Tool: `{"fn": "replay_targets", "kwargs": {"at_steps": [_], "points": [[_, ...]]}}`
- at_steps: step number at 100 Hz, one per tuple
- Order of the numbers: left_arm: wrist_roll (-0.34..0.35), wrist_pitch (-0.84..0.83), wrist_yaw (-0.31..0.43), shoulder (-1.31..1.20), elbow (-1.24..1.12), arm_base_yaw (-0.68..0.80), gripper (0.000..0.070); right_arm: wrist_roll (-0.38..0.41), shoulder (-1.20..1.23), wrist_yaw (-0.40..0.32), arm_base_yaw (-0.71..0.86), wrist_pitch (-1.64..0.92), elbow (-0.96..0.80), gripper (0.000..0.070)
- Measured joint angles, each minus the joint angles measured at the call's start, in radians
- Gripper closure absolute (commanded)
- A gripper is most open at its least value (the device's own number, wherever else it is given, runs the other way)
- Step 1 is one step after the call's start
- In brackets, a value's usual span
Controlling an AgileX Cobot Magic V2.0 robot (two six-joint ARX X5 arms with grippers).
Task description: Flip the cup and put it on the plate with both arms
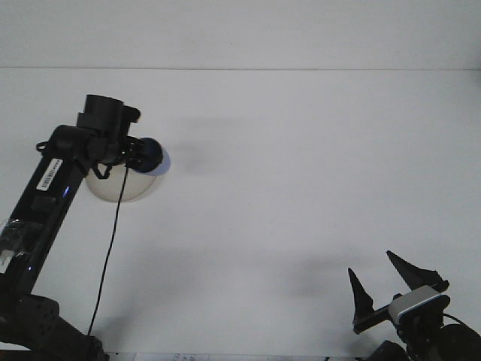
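My left arm reaches up the left side of the front view. Its gripper (141, 153) is shut on a blue cup (154, 156), held over the right rim of the cream plate (128, 188). The cup lies tilted, its pale rim toward the right, and the arm covers most of the plate. Whether the cup touches the plate, I cannot tell. My right gripper (382, 274) rests at the bottom right, open, with both dark pointed fingers spread and nothing between them.
The white table (301, 165) runs back to a pale wall. A black cable (109, 248) hangs from the left arm down to the table's front edge.
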Motion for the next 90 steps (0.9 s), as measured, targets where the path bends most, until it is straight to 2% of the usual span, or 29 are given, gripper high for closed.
{"fn": "replay_targets", "kwargs": {"at_steps": [14, 30, 48, 90], "points": [[-0.006, 0.002, -0.005, 0.032, 0.000, 0.111, 0.0696, 0.000, 0.000, 0.000, 0.000, 0.000, 0.000, 0.0124], [-0.006, 0.024, -0.005, 0.103, 0.000, 0.166, 0.0696, 0.000, 0.000, 0.000, 0.000, 0.007, 0.000, 0.0124], [-0.006, 0.042, -0.067, 0.170, 0.000, 0.184, 0.0696, 0.000, 0.000, 0.000, 0.000, 0.014, 0.000, 0.0124], [-0.006, 0.062, -0.069, 0.237, 0.000, 0.191, 0.0696, 0.021, 0.000, 0.000, 0.000, 0.016, 0.000, 0.0124]]}}
